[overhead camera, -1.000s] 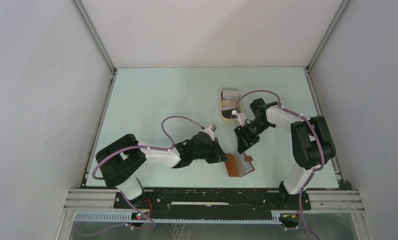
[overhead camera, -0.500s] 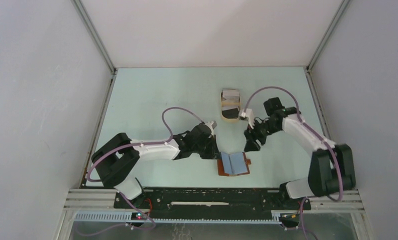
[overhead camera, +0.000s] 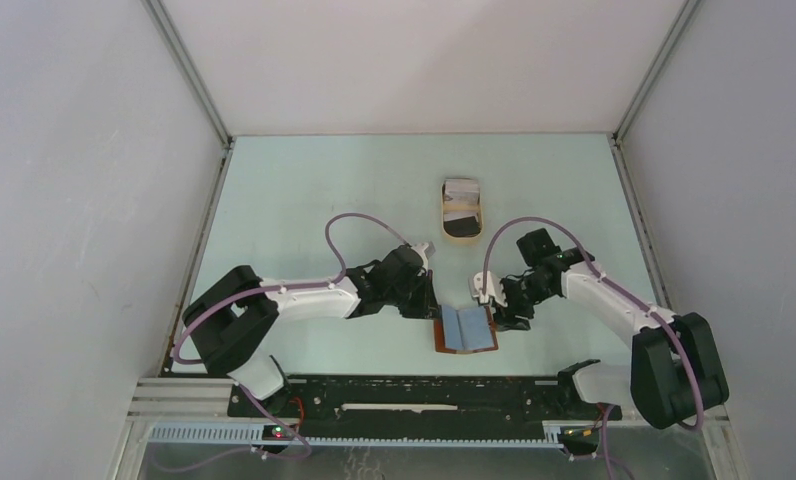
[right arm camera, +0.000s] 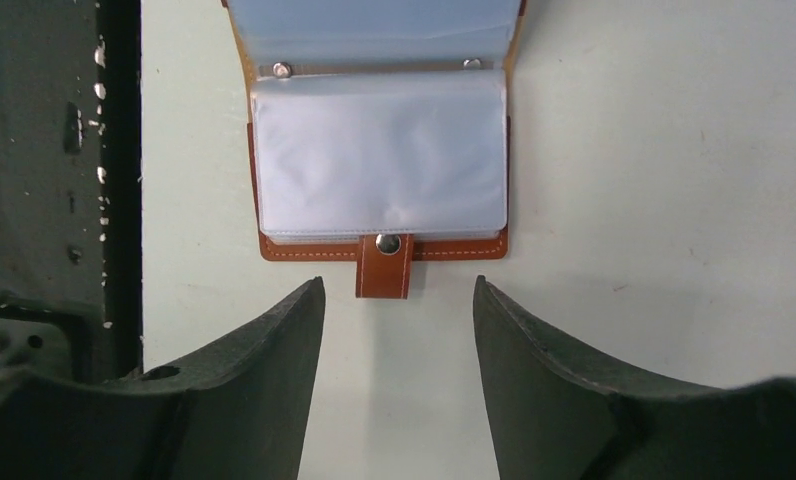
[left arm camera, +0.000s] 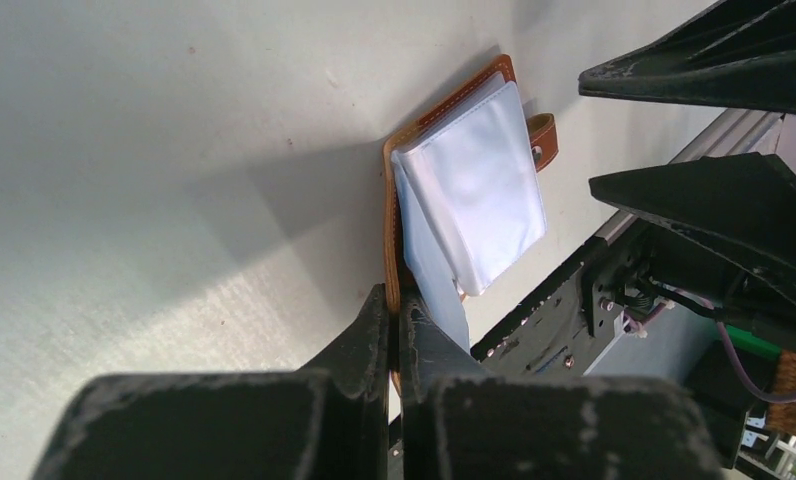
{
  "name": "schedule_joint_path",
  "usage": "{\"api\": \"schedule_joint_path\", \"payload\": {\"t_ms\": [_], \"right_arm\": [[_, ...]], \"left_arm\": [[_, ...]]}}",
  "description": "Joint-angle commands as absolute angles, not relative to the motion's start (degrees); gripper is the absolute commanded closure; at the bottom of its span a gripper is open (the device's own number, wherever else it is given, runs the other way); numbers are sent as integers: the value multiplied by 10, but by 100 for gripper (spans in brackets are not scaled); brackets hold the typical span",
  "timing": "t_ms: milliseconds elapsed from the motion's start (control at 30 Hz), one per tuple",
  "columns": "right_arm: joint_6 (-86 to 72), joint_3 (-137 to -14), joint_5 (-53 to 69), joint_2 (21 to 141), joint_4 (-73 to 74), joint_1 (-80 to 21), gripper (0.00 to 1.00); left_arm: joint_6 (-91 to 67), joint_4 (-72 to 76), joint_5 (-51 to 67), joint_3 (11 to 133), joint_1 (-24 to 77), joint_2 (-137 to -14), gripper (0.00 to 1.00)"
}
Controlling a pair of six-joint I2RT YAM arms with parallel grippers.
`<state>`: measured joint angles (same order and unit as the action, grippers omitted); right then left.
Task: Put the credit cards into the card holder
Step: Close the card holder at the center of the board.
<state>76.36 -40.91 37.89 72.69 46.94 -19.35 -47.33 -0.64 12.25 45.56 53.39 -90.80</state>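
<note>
The card holder (overhead camera: 466,328) lies open near the table's front edge, reddish-brown leather with clear plastic sleeves facing up. My left gripper (overhead camera: 436,306) is shut on its left leather edge; in the left wrist view the brown edge (left arm camera: 392,240) runs between the closed left gripper (left arm camera: 394,300). My right gripper (overhead camera: 505,309) stands open just right of the holder. In the right wrist view the right gripper (right arm camera: 394,290) has the strap tab (right arm camera: 383,267) just ahead of its gap, not touching. The credit cards (overhead camera: 461,188) lie in a tan oval tray.
The tan tray (overhead camera: 460,237) sits mid-table, behind the holder. A black mounting rail (overhead camera: 424,395) runs along the near edge, close to the holder. Grey walls enclose the table on three sides. The right arm's fingers (left arm camera: 714,70) show in the left wrist view.
The holder went from half-folded and tilted to lying open and flat. My right gripper has turned and moved a short way, still near the holder's right edge. The left gripper stays shut.
</note>
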Motion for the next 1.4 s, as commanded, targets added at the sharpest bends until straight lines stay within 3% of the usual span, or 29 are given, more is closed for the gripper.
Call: {"api": "schedule_joint_path", "payload": {"t_ms": [0, 367, 800, 1133, 1367], "right_arm": [[797, -395, 353, 731, 431, -220, 36], [753, -395, 292, 775, 399, -270, 38], [747, -394, 298, 785, 402, -284, 52], [732, -394, 323, 768, 389, -261, 71], [706, -395, 360, 749, 381, -228, 73]], "left_arm": [[-453, -14, 135, 477, 530, -894, 100], [-461, 9, 139, 457, 529, -883, 100], [-476, 29, 135, 435, 529, -870, 100], [-507, 56, 120, 379, 529, -853, 100], [-524, 67, 115, 363, 529, -855, 100]]}}
